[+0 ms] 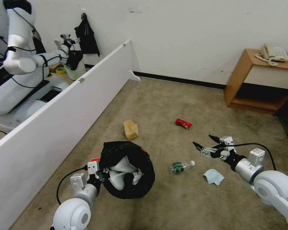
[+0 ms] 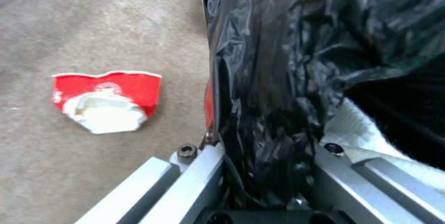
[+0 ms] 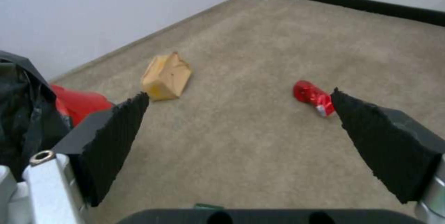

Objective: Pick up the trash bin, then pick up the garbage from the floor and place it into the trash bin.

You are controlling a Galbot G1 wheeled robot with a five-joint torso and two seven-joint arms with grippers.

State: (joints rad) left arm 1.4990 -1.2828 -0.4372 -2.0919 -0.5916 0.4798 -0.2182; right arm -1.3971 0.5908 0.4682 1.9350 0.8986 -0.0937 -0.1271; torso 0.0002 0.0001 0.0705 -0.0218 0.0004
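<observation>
Gripping the trash bin [image 1: 128,169] rim, left claw [image 1: 100,174] clamped — right claw [image 1: 203,147] apart; paper cup [image 2: 106,100] beside.

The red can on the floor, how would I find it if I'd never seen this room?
Start at the wooden side table against the far wall, then look down onto the carpet in front of it, toward the white partition. The red can lies there on its side, beyond the open fingers of the right gripper. It is the shiny red piece; the tan paper bag beside it is boxy.
</observation>
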